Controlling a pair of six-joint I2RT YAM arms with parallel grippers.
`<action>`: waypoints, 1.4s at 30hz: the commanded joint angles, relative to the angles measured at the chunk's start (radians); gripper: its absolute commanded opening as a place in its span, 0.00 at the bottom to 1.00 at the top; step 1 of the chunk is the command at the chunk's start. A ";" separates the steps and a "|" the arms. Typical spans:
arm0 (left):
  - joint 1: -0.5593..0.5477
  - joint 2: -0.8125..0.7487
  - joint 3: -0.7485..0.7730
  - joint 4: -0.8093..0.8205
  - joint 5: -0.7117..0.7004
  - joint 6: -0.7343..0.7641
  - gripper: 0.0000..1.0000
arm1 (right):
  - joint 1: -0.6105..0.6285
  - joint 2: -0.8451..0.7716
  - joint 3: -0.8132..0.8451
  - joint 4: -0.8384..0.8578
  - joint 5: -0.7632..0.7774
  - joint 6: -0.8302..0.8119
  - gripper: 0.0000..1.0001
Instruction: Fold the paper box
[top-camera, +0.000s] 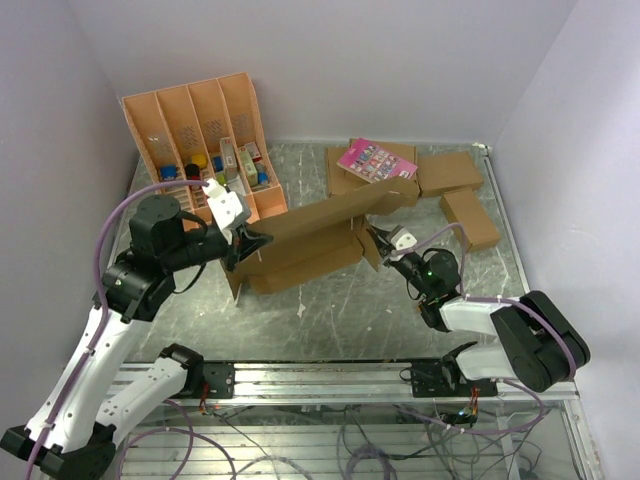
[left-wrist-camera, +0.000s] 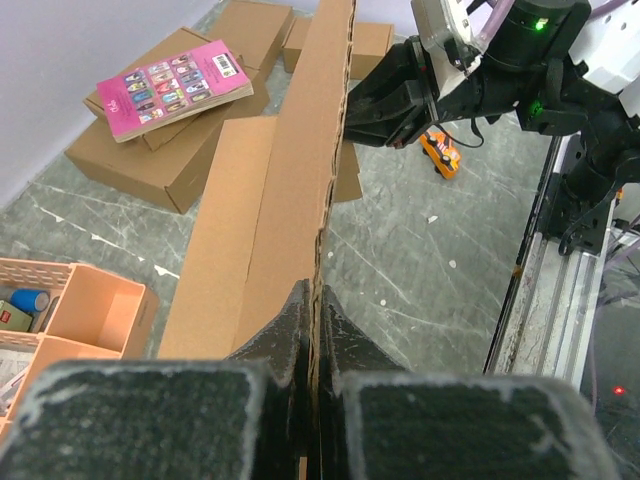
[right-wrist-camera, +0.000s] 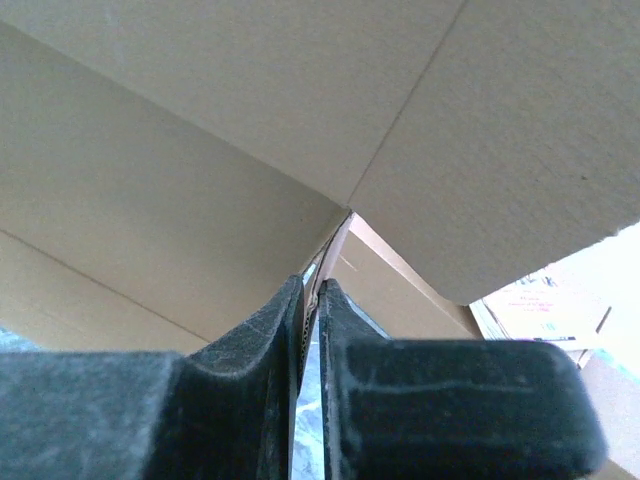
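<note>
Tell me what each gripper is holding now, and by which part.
Both hold the paper box. The left gripper pinches the edge of its long panel at the left end; the right gripper pinches a cardboard edge at the right end.

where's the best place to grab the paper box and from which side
The paper box is too broad to span, so take a thin cardboard edge. Its long panel stands upright with its top edge free. Pinch that edge near one end, coming in along the panel with one finger on each face. The left hand grips it that way.
</note>
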 joint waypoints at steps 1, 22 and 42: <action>-0.003 0.009 0.010 -0.099 -0.012 0.031 0.07 | 0.016 -0.019 -0.019 -0.107 -0.182 -0.057 0.09; -0.004 0.022 0.014 -0.091 -0.012 0.044 0.07 | -0.127 -0.050 0.217 -0.740 -0.586 -0.233 0.55; -0.003 0.012 0.038 -0.084 0.029 0.036 0.07 | -0.454 -0.037 0.304 -0.772 -0.820 -0.096 0.44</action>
